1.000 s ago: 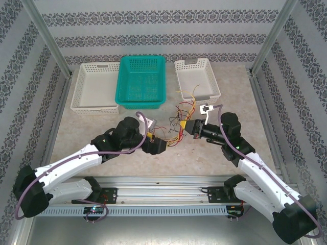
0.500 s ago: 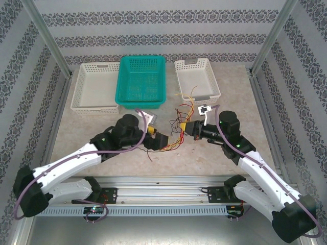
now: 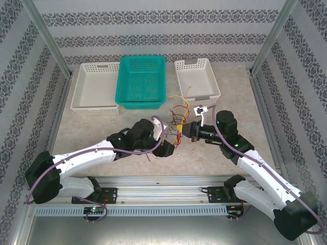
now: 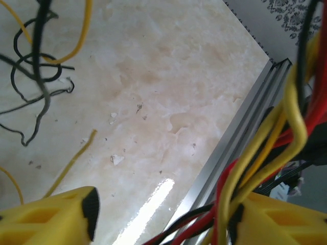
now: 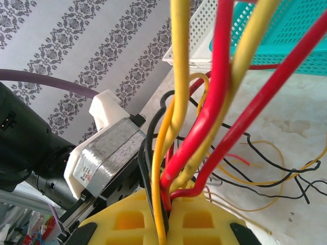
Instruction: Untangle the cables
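Looking down from above: three baskets in a row along the far side of the worktop (image 3: 92, 130), namely left white basket (image 3: 96, 89), teal basket (image 3: 141, 81) and right white basket (image 3: 196, 80), each with a bare floor. Just in front of the gap between teal and right white, the cables (image 3: 180, 118): a loose knot of hair-thin red, yellow and black strands, lifted off the worktop between both arms, one yellow strand arching up before the right white basket's near wall. Right end effector (image 3: 186, 128) at the knot's right side, left end effector (image 3: 171, 145) below and left of it, aimed into the hanging strands.

Switching to the left wrist camera: yellow fingers (image 4: 51, 219) of the left end effector (image 4: 163, 217) well apart at the bottom edge, parted and clamping nothing. Bundle of yellow, red and black cables (image 4: 286, 127) dropping through the gap close against the right-hand finger; touching or not, hard to tell. More strands over the pale worktop (image 4: 153, 66) at upper left: black ones curled in loops, a yellow one curving, a short yellow end lying flat.

Turning to the right wrist camera: right end effector (image 5: 166, 217) closed tight, yellow pads (image 5: 127, 219) pressed together on the cables (image 5: 217, 102), with yellow, red and black strands running straight out of the seam. Beyond, thinner loops sagging over the worktop (image 5: 286, 127), teal basket (image 5: 286, 25) at upper right, left arm (image 5: 25, 143) at left.
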{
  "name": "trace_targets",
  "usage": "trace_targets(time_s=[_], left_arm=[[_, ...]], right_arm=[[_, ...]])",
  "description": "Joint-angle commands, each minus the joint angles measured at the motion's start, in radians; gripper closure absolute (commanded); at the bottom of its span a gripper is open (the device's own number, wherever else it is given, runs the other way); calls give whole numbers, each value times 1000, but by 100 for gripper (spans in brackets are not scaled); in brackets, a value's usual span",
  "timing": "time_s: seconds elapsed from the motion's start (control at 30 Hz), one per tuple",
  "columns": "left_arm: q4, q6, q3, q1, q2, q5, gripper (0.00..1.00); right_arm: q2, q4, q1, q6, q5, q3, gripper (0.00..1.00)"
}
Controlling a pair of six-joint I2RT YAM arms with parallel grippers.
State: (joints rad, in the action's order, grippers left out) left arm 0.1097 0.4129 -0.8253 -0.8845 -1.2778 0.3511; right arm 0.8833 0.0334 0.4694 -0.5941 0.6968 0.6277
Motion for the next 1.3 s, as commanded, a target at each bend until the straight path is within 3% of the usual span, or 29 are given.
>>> trace_targets(time_s=[0.0, 0.13, 0.2, 0.23, 0.33, 0.4, 0.6, 0.8, 1.03, 1.27], left_arm=[[-74, -15, 6, -13, 37, -10, 44], [-130, 7, 33, -11, 48, 24, 70], [-156, 21, 45, -11, 43, 35, 96], [-160, 27, 47, -11, 41, 35, 100], [-196, 45, 80, -11, 53, 25, 100], [-214, 60, 106, -12, 74, -7, 100], [-256, 129, 142, -7, 89, -52, 100], [-291, 185, 125, -7, 64, -49, 100], [-243, 180, 72, -7, 19, -68, 100], [-226, 190, 62, -7, 11, -90, 100]], right_arm=[[5, 22, 13, 27, 24, 26, 100], [17, 29, 15, 25, 24, 23, 100], [20, 32, 17, 21, 19, 24, 100], [17, 33, 17, 22, 18, 24, 100], [-7, 31, 10, 18, 6, 21, 86], [-30, 30, -7, 6, 11, 15, 71], [-83, 20, -47, -14, 42, -16, 51], [-66, 69, -1, -24, 70, -87, 52], [0, 79, 129, 11, 7, -106, 64], [42, 41, 166, 41, -48, -103, 68]])
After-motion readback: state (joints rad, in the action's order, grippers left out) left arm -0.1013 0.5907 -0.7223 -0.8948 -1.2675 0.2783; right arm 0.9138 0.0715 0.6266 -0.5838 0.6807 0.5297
